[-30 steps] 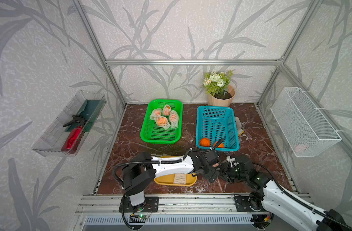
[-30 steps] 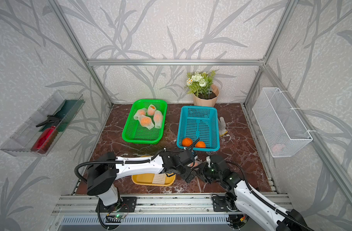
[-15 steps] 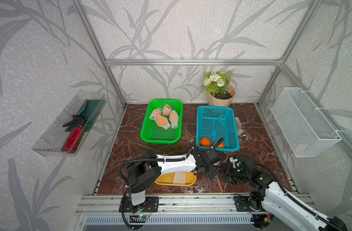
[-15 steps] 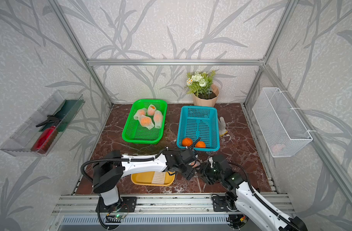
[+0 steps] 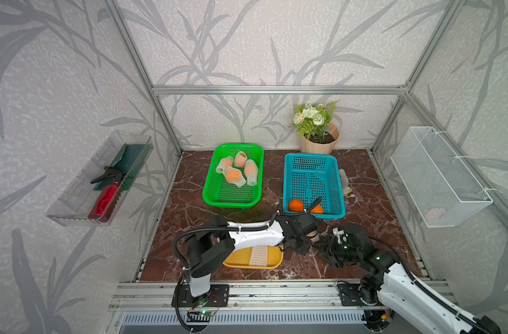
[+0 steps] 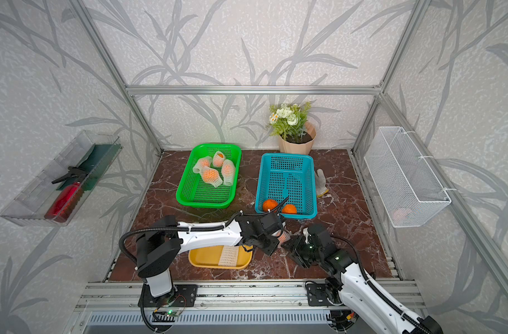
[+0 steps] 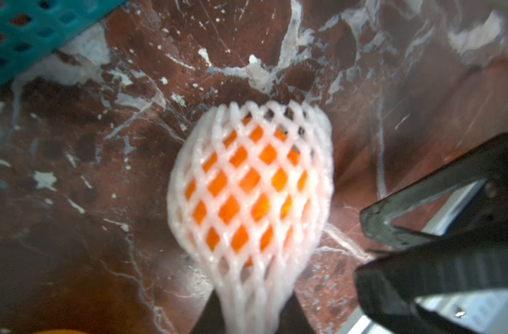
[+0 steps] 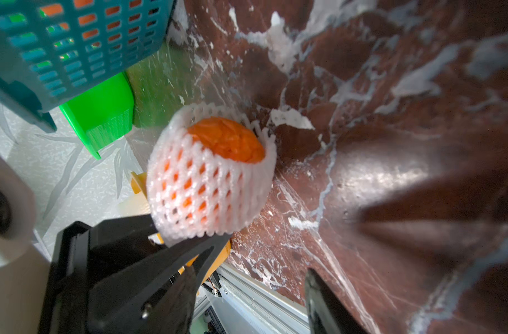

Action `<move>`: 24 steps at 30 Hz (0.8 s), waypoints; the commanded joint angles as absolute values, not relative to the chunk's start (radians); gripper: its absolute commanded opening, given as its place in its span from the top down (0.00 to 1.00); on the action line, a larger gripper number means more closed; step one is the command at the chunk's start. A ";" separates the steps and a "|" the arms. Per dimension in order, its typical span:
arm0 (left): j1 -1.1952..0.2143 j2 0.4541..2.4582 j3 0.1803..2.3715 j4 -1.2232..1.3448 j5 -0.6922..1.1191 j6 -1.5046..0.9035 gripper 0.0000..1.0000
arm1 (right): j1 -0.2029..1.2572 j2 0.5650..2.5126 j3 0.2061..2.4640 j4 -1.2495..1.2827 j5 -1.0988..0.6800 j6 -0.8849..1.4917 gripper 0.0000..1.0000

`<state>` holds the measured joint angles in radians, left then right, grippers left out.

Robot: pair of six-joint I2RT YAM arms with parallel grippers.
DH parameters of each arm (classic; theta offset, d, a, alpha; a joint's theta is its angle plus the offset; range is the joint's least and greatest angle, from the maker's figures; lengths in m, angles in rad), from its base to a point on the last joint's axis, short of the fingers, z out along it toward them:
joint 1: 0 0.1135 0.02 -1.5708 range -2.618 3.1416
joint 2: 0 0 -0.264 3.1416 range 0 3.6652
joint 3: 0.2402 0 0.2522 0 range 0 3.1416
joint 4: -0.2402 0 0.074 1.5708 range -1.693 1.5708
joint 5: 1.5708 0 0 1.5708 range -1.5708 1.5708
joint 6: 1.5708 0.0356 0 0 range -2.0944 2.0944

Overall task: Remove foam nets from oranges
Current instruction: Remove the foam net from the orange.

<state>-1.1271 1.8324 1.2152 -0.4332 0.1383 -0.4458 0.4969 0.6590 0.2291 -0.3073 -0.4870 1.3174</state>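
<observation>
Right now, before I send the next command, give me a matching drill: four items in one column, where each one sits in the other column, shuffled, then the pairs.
Items
1. bare oranges
2. empty foam net
3. group of netted oranges
4. lone netted orange

Places
A. green basket
B. pinched at its net's end by the left tool
C. blue basket
D. yellow tray

Pairs: 1-C, 2-D, 3-A, 4-B
</observation>
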 commanded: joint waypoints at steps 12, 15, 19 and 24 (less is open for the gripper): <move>-1.122 1.838 1.348 -0.526 0.323 -0.497 0.94 | 0.489 0.751 0.269 -0.151 -0.437 1.359 0.37; -1.124 1.849 1.366 -0.530 0.373 -0.517 0.94 | 0.489 0.772 0.267 -0.136 -0.434 1.365 0.37; -1.126 1.861 1.370 -0.519 0.404 -0.540 0.94 | 0.489 0.780 0.243 -0.064 -0.440 1.407 0.38; -1.125 1.891 1.403 -0.506 0.471 -0.575 0.94 | 0.489 0.778 0.240 -0.070 -0.446 1.410 0.41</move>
<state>-1.1038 1.8702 1.3468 -0.5327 0.3408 -0.5499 0.4953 0.7811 0.2436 -0.1562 -0.4614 1.3884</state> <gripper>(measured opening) 0.065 0.601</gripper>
